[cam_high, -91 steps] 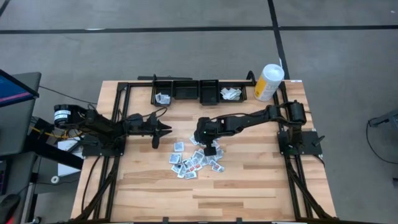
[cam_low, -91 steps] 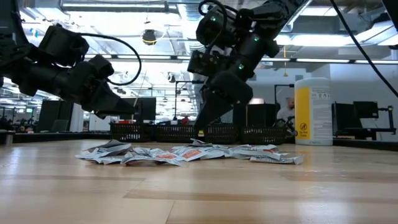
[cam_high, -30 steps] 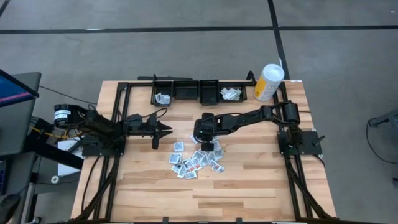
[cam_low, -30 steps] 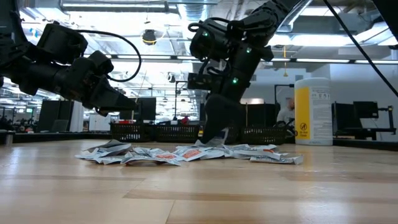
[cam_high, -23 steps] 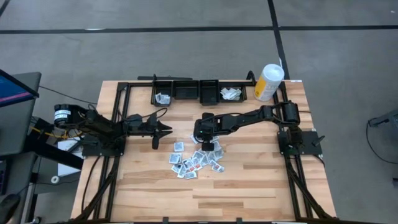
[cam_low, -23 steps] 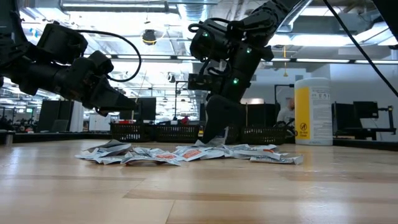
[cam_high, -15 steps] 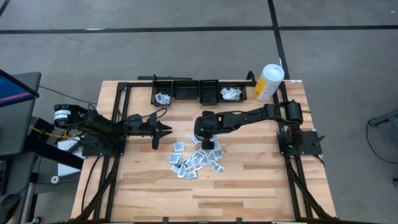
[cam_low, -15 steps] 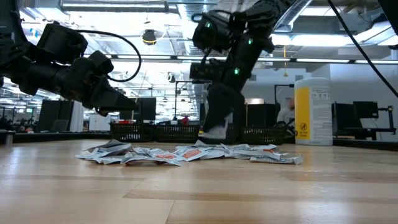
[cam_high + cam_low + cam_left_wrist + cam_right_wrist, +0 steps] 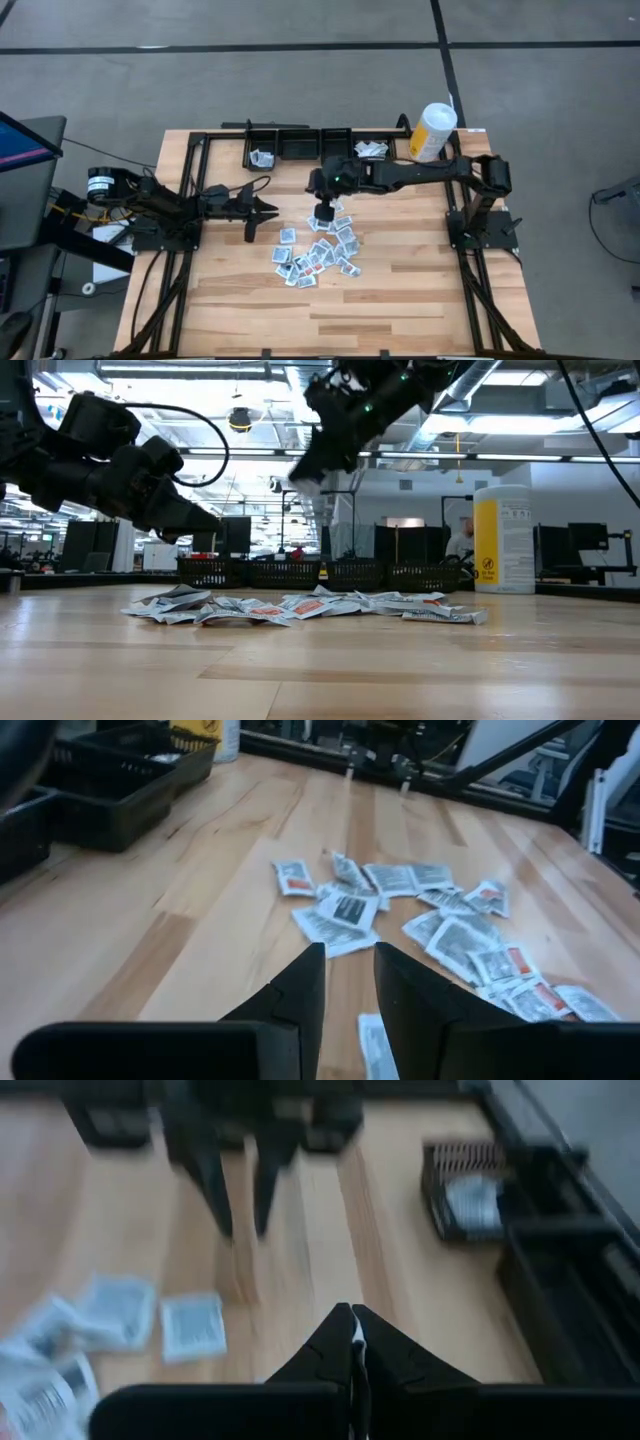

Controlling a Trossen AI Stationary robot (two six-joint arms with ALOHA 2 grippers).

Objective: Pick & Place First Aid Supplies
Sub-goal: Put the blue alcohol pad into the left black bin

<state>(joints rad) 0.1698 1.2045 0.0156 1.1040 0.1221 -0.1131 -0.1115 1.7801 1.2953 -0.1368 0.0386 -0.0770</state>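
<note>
My right gripper [image 9: 352,1342] has its two dark fingers pressed together, and a thin white edge of a packet [image 9: 356,1342] shows pinched in the seam between the tips. In the low view the same gripper [image 9: 305,472] hangs well above the wood with a pale scrap at its tip, clear of the pile. From above, this gripper [image 9: 326,210] sits just past the far edge of the heap, between the loose packets and the row of black bins [image 9: 300,146] at the back of the table [image 9: 400,300].

My left gripper [image 9: 348,982] hovers over bare wood with its fingers a little apart, a narrow gap between them and nothing in it. In the high view it [image 9: 272,208] points toward the middle of the table, near the pile's left side but not touching it.

The first aid supplies [image 9: 315,255] lie as a loose scatter of small flat packets on the middle of the table, white with grey print, some with red-orange patches. A few more packets rest in the leftmost bin [image 9: 262,157] and in the rightmost one [image 9: 371,150]. A white-and-yellow canister [image 9: 432,131] stands upright at the back right corner, beside the bins
</note>
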